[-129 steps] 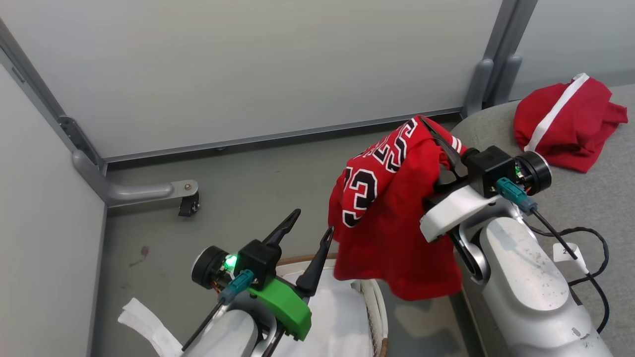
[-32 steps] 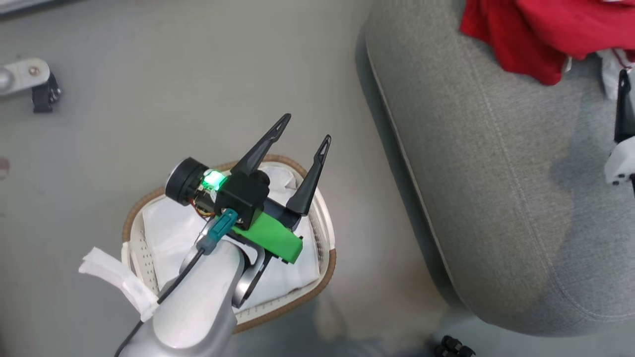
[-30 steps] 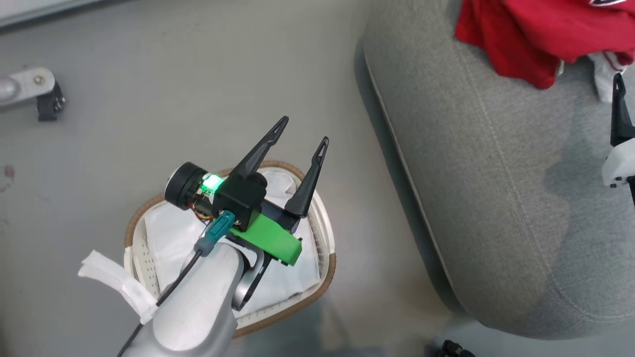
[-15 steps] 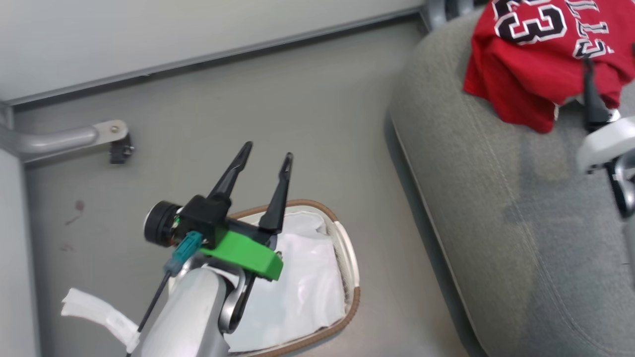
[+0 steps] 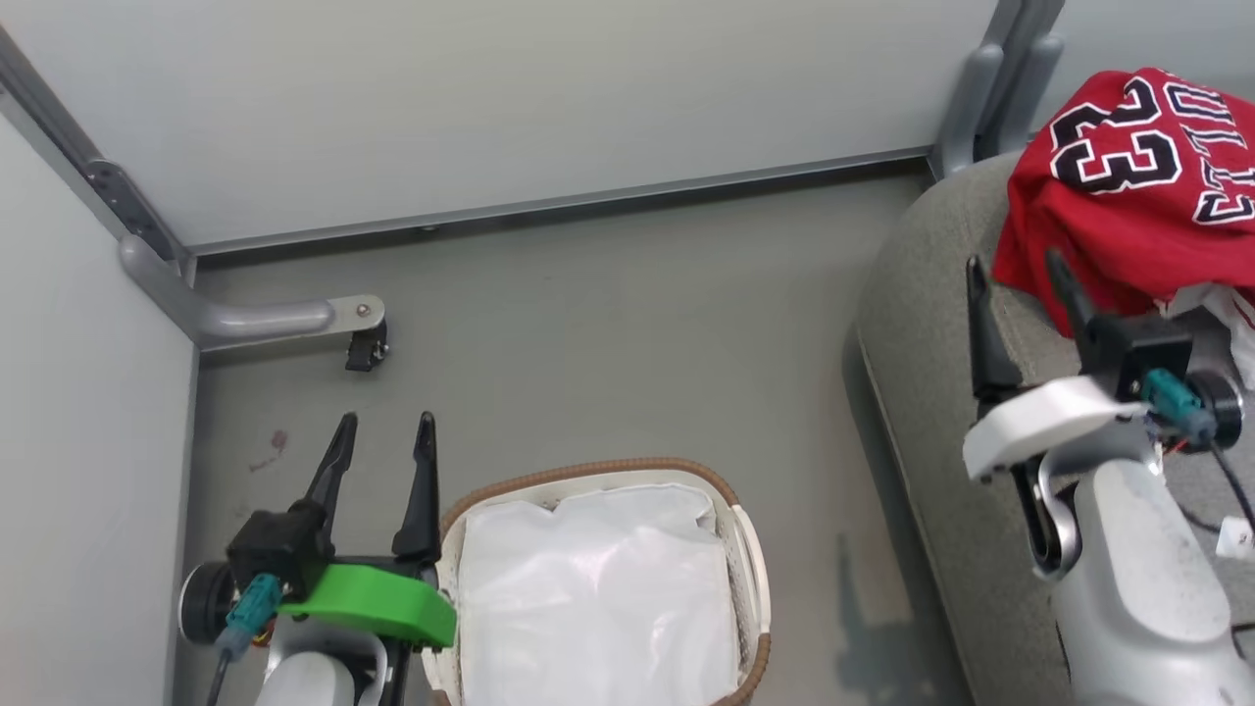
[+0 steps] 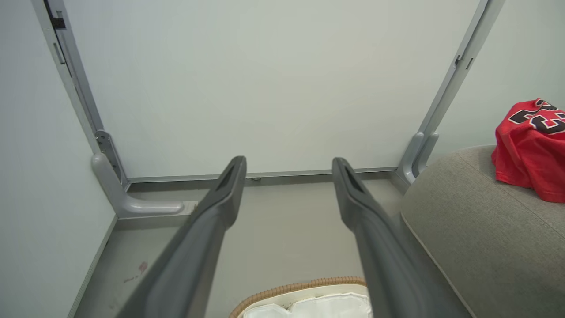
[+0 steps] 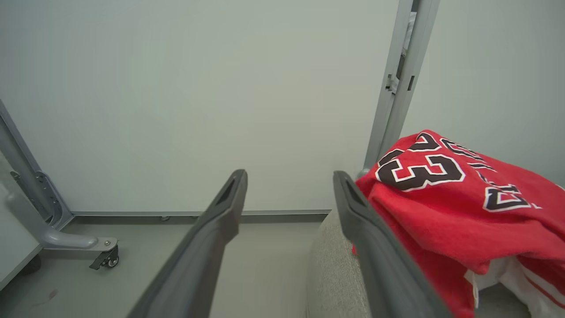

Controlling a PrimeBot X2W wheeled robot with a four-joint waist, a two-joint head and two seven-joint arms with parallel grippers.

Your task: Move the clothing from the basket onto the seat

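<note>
The red jersey with the black, white-edged number 23 (image 5: 1128,186), which hung in the air from the right gripper (image 5: 1013,263) a few seconds ago, now lies heaped on the far right part of the large grey fabric-upholstered seat (image 5: 922,324). That gripper has let it go. The left gripper (image 5: 384,424), earlier above the small oval white plastic basket with the brown woven rim (image 5: 588,468), now sits just left of it, over the grey floor (image 5: 608,324). The head camera has also swung, so part of that shift belongs to the view.

Both tools stand spread wide with nothing between their fingers. The right gripper hovers on the near side of the jersey, above the seat's left edge, its fingers pointing toward the far pale wall panel (image 5: 510,98). Whether its right finger brushes the cloth cannot be told.

The basket stands on the floor left of the seat, apart from it. The crumpled plain white liner sheet (image 5: 598,588) lies inside, with nothing red on it. A bit of white cloth (image 5: 1221,306) peeks from under the jersey's near edge. I judge it to be part of the second, striped garment, mostly covered. The task therefore looks done or all but done. As far as the pictures tell, what is left is to draw the arms back.
</note>
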